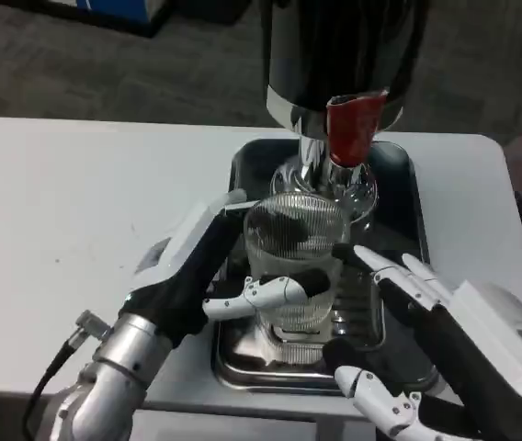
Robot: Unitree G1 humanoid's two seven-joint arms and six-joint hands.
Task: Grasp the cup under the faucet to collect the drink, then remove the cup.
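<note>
Collecting step: left hand [243, 285] holds the cup [295, 266] under the faucet [348, 138] on the tray [243, 354], right hand [426, 312] spread wide nearby; next, likely lifting the cup clear.

The left hand [208, 276] gripped a clear ribbed cup [296, 259] under the faucet [327, 165] with its red handle [351, 127]. The cup sat over a metal drip tray [243, 358] on the white table [77, 211]. The right hand [426, 344] waited beside it, fingers spread.
</note>
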